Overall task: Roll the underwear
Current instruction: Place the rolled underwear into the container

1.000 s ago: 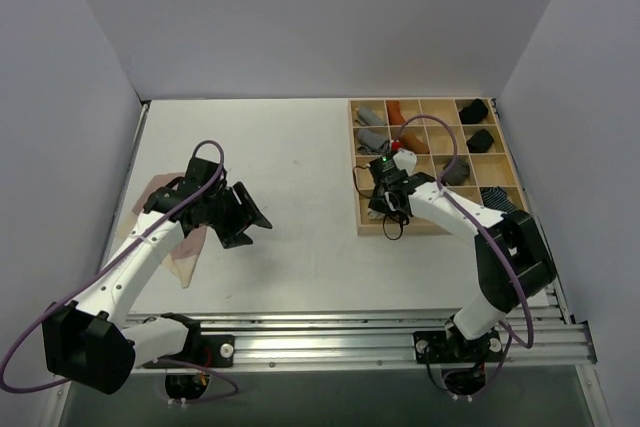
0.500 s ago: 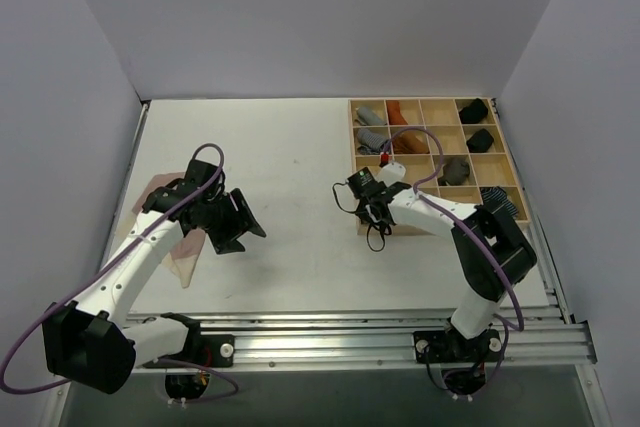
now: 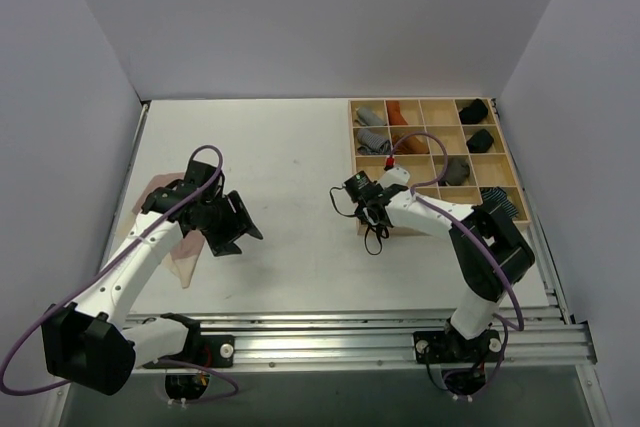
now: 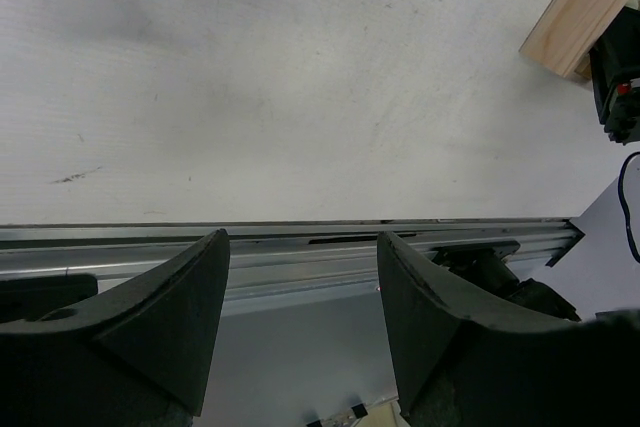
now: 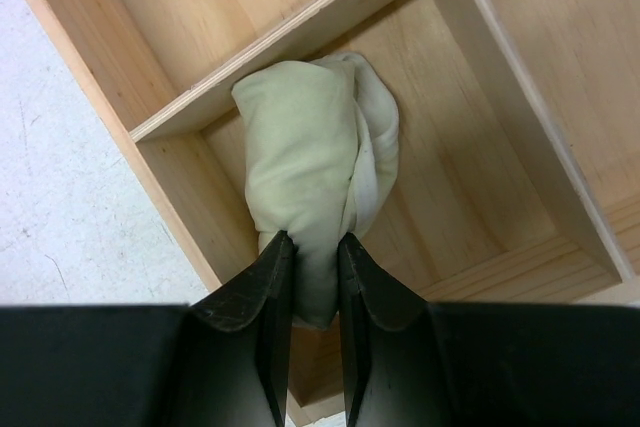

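Inside tray compartment (image 5: 480, 167): right claw (image 5: 312, 247) pinched on yellow-green underwear (image 5: 300, 147); left claw (image 4: 300, 242) spread wide, empty.

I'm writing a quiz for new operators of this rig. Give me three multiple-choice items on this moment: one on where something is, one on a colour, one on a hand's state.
1. Where is the yellow-green bundle?
A. on the bare table
B. in a compartment of the wooden tray
C. on the metal rail

2. What colour is the flat cloth under the left arm?
A. dusty pink
B. black
C. blue-striped

3. How is the left hand?
A. shut on cloth
B. out of view
C. open, holding nothing

Answers:
1. B: the right wrist view shows it between tray walls, with the right hand pinching its end.
2. A: the top view shows pink beside the arm.
3. C: its fingers stand apart with nothing between them.
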### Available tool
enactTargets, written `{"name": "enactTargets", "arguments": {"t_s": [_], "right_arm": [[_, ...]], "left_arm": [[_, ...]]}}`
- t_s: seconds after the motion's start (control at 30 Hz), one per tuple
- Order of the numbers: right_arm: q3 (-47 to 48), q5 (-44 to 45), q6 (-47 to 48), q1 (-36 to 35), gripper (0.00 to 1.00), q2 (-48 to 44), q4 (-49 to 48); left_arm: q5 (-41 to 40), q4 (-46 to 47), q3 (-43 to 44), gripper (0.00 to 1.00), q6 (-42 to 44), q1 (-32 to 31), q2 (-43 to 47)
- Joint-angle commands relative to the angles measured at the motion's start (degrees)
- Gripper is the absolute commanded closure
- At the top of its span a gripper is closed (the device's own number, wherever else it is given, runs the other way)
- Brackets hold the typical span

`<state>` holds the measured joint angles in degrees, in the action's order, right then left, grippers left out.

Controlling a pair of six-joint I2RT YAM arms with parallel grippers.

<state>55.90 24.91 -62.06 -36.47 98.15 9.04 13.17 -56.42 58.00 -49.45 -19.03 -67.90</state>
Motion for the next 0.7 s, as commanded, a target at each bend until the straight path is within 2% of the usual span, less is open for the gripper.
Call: {"name": "enactTargets", "arguments": {"t_s": [0.0, 0.2, 0.37, 0.47, 0.5, 0.6, 0.67], "right_arm": [[-2.1, 5.3, -3.0, 1.6, 0.99, 1.6, 2.6], [-1.9, 6.6, -3.9, 2.5, 0.95, 1.4, 4.5], [-2.7, 7.1, -1.5, 3.5, 0.93, -1.2, 2.2], [-2.4, 7.6, -1.1, 4.2, 0.85, -0.8, 3.7], [-2.3, 7.6, -1.0, 4.5, 0.78, -0.7, 4.1], [-1.7, 7.4, 0.7, 5.0, 0.67, -0.7, 4.1], [-0.1, 7.3, 1.7, 4.9, 0.63, -1.0, 5.2]], "left_arm": [[-2.2, -1.8, 3.0, 0.32, -0.9, 0.3, 1.9], [-2.5, -2.1, 2.7, 0.32, -2.0, 0.2, 2.1], [-2.4, -2.0, 2.8, 0.32, -2.7, 0.1, 2.1], [-2.8, -2.3, 3.0, 0.32, -3.0, 0.0, 2.3], [-2.9, -2.4, 3.1, 0.32, -3.1, 0.0, 2.6], [-3.5, -2.8, 3.9, 0.31, -3.2, 0.0, 2.9], [-4.4, -3.4, 4.7, 0.31, -3.2, 0.1, 2.6]]}}
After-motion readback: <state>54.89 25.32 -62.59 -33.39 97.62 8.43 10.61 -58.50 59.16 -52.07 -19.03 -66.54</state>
